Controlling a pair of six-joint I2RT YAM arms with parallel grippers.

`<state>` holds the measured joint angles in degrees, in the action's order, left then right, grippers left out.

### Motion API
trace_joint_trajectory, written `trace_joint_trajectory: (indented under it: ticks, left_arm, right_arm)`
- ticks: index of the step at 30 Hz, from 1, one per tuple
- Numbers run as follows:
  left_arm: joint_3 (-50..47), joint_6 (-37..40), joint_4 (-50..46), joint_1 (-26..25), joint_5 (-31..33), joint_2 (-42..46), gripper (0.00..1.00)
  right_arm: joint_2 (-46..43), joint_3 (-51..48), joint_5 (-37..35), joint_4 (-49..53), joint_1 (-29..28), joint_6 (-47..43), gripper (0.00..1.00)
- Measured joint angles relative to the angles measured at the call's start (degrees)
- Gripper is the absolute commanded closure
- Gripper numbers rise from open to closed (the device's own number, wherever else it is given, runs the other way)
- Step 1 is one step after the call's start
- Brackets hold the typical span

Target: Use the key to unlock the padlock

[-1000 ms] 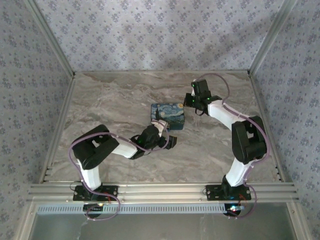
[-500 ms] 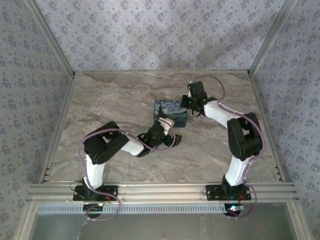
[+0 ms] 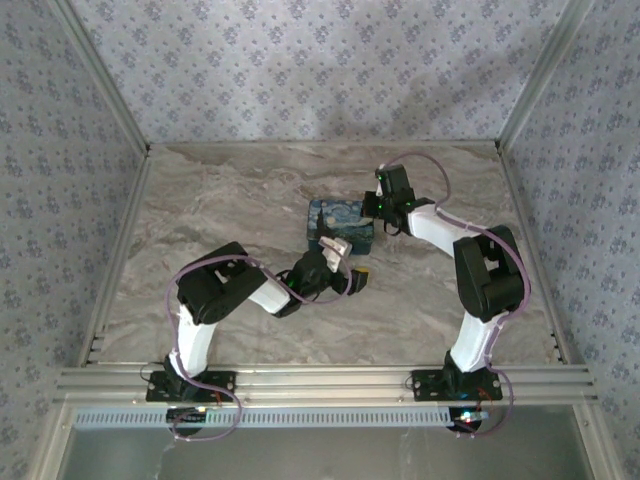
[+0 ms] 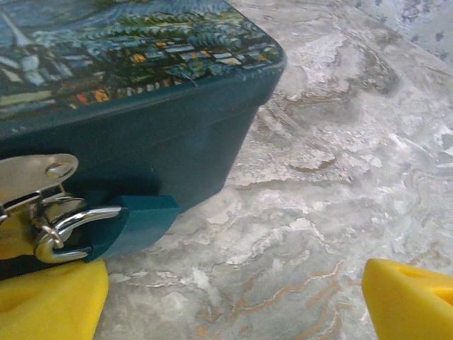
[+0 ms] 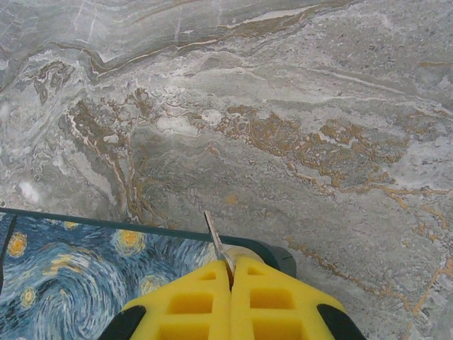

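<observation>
padlock (image 4: 76, 219) body in full view right of its shackle, key (image 5: 212, 231) mostly buried between right tool (image 5: 231, 268) fingers

Glossy painted tin (image 4: 141, 85), shiny silvery metal clasp (image 4: 35, 177), smooth marble-look table (image 4: 340, 142), matt yellow plastic jaws.

A blue tin (image 4: 163, 134) with a painted lid sits at 10 o'clock on a marble table (image 4: 333, 170). At 9 o'clock, a teal padlock (image 4: 71, 221) hangs from its hasp (image 4: 32, 177). The left gripper's (image 4: 230, 301) yellow fingertips (image 4: 49, 301) sit wide apart at 7 and 5 o'clock.
</observation>
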<state>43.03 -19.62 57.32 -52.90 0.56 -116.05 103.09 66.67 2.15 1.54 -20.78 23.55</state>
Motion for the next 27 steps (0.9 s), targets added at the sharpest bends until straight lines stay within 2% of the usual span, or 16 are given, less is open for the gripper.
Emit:
trace_joint_trajectory:
  ticks: [8,12,15,20,25,27]
  left_arm:
    - [0.02,-4.96,-0.04,0.04,9.09,0.0,0.07]
    - [0.04,-5.03,0.17,0.37,9.07,-0.09,0.09]
    - [0.04,-4.13,1.16,0.74,6.84,-0.44,0.14]
    - [-0.02,-4.0,4.68,2.84,-1.29,-1.44,0.2]
    - [-0.09,-6.84,7.23,5.14,-6.4,-2.38,0.29]
    - [-0.09,-8.63,8.33,6.03,-7.61,-2.82,0.29]
  right_arm:
    - [-0.5,-1.18,0.15,-1.49,0.0,0.5,1.0]
    - [-0.68,-1.42,0.15,-1.6,0.0,0.59,1.0]
    - [-0.9,-1.79,0.15,-1.81,0.0,0.59,1.0]
    - [-1.27,-2.36,0.13,-2.21,0.0,0.61,1.0]
    - [-1.46,-2.73,0.13,-2.47,0.0,0.92,1.0]
    - [-1.53,-2.84,0.13,-2.58,0.0,1.03,1.0]
